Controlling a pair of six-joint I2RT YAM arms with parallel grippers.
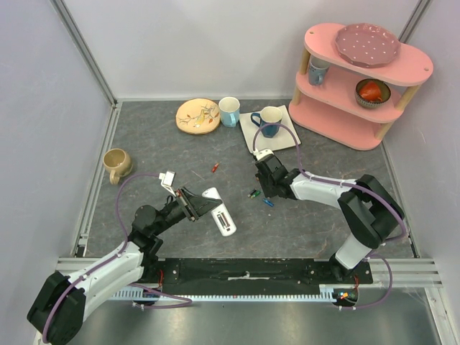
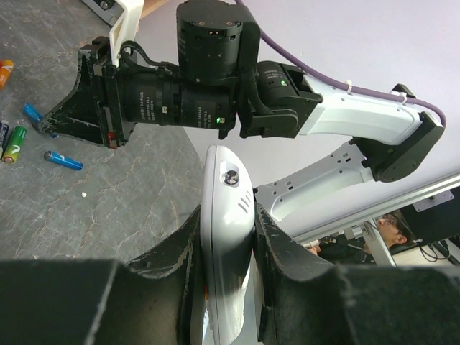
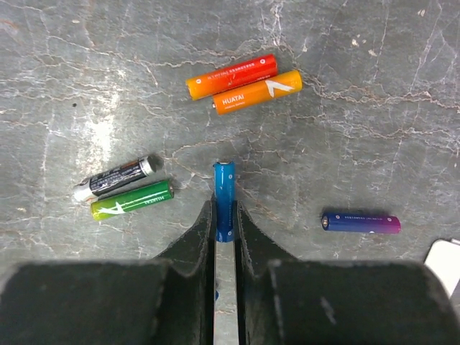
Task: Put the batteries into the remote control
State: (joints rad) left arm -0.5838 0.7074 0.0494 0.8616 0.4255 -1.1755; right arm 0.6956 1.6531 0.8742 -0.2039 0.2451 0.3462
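Note:
My left gripper (image 1: 195,205) is shut on the remote control (image 1: 220,211), a slim white bar that sticks out toward the table's middle. In the left wrist view the remote control (image 2: 228,187) stands edge-on, squeezed between both pads of the left gripper (image 2: 226,219). My right gripper (image 3: 225,215) has its jaws nearly shut, right by a blue battery (image 3: 224,198) lying on the table. Around it lie a red-orange battery (image 3: 231,76), an orange one (image 3: 256,92), a dark one (image 3: 115,177), a green one (image 3: 132,200) and a dark blue one (image 3: 360,222).
A beige mug (image 1: 117,164) sits at the left. At the back are a patterned plate (image 1: 198,116), a light blue cup (image 1: 229,111) and a blue mug (image 1: 267,121) on a white mat. A pink shelf (image 1: 363,79) fills the back right corner.

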